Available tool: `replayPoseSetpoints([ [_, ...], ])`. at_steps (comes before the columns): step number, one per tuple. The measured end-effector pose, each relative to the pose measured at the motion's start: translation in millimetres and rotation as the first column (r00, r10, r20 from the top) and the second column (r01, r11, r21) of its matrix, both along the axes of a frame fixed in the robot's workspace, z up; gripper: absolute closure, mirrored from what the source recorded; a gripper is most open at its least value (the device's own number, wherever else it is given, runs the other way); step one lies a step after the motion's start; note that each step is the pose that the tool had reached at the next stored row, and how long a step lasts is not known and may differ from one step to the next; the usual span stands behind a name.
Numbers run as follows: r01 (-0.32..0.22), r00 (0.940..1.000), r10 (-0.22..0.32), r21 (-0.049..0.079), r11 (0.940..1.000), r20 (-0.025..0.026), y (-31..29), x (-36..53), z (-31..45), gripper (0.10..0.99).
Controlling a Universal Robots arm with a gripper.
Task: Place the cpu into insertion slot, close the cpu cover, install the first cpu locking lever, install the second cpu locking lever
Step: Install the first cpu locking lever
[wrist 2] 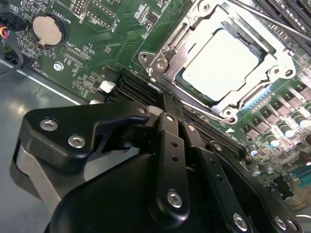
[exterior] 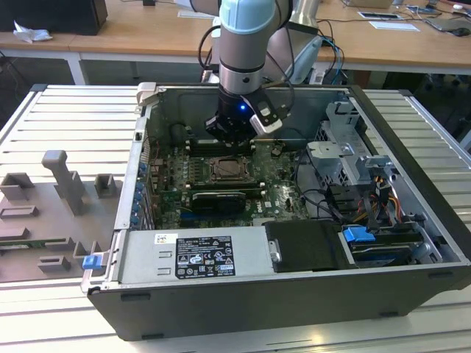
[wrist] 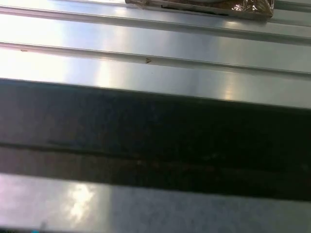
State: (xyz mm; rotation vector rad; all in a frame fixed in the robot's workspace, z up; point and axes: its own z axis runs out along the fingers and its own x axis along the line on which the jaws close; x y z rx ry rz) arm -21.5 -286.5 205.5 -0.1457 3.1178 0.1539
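The cpu (wrist 2: 221,63) lies flat in the insertion slot (wrist 2: 160,60) on the green motherboard, its pale top showing through the window of the cpu cover (wrist 2: 272,68), which lies down over it. A thin metal lever rod (wrist 2: 272,18) runs along the far side of the socket. My gripper (wrist 2: 164,99) hangs just beside the socket's near corner, over the black memory slots, fingers together and holding nothing. In the exterior view the gripper (exterior: 232,136) is inside the open case, just behind the socket (exterior: 231,170).
A black graphics card (exterior: 214,199) lies in front of the socket. The power supply (exterior: 193,257) fills the case front, and drive cages with cables (exterior: 360,184) stand on the exterior view's right. Grey fixtures (exterior: 62,180) sit on the ribbed table. A coin battery (wrist 2: 47,28) sits on the board.
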Motion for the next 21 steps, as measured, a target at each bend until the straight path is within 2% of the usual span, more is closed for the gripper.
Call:
replayPoseSetpoints([
  [5,0.0,1.0,0.0,-0.002,1.0,-0.0002,0.5,0.1,-1.0,0.98],
  [10,0.0,1.0,0.0,-0.002,1.0,0.0001,0.6,0.1,3.0,0.98],
  [13,0.0,1.0,0.0,-0.012,0.9999,0.0,0.6,0.2,2.1,0.98],
  [16,0.0,1.0,0.0,-0.025,0.9997,0.0,0.6,0.2,0.1,0.98],
  [18,0.0,1.0,0.0,-0.039,0.9992,-0.0004,0.5,0.2,-1.9,0.98],
  [21,0.0,1.0,0.0,-0.05,0.9988,-0.0002,0.6,0.3,-4.7,0.98],
])
